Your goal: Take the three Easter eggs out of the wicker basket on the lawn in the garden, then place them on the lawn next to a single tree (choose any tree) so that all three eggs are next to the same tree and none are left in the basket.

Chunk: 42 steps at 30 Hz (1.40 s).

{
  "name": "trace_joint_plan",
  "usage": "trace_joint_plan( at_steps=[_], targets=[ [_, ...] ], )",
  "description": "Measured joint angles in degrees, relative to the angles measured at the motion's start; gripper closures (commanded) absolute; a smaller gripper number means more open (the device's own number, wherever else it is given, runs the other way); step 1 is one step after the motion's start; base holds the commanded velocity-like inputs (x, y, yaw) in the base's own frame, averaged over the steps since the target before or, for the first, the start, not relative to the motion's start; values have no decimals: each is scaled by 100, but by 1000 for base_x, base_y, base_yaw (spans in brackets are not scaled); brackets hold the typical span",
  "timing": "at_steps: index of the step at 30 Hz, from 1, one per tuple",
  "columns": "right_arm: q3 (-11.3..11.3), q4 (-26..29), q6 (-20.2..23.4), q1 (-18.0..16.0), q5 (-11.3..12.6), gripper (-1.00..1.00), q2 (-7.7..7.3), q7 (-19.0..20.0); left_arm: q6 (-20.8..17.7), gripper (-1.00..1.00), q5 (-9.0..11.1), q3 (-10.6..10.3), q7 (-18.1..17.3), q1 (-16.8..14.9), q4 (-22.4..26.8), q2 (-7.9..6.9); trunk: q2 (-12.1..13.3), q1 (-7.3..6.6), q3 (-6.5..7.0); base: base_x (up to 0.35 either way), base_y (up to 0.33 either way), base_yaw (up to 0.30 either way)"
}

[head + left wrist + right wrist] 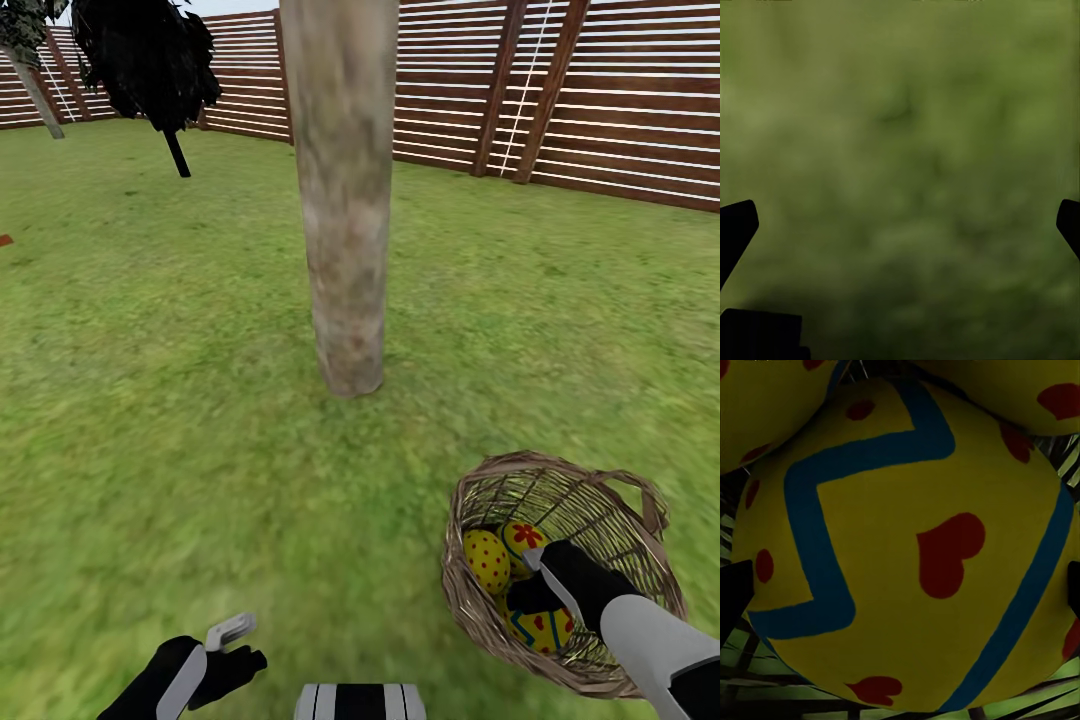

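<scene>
Lawn-set wicker basket (590,520), yellow zigzag eggs (487,558)

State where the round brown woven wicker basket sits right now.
In the head view, the wicker basket lies on the grass at lower right, near the grey-brown tree trunk.

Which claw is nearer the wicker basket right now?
Right. The right claw reaches inside the wicker basket, right over the Easter eggs. The left claw hangs above bare lawn, well off to the basket's left.
</scene>
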State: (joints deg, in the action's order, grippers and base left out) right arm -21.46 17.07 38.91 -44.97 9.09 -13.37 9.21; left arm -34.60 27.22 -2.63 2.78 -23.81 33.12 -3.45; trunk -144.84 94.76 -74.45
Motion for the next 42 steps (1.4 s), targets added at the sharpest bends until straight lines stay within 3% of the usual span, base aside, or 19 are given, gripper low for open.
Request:
trace_joint_plan(
  at_steps=[34,37,42],
  targets=[
    [-4,-2,-5,-2,-79,100,29,-13,-1,-100,2,-7,-20,0,1,0,0,0,0,0,0,0],
    [4,-22,4,9,62,100,34,-13,-2,-100,-3,-8,-16,0,1,0,5,-6,64,0,0,0],
    [3,-22,2,8,44,100,34,-14,-2,-100,0,-8,-16,0,-6,0,12,-19,175,0,0,0]
  ],
)
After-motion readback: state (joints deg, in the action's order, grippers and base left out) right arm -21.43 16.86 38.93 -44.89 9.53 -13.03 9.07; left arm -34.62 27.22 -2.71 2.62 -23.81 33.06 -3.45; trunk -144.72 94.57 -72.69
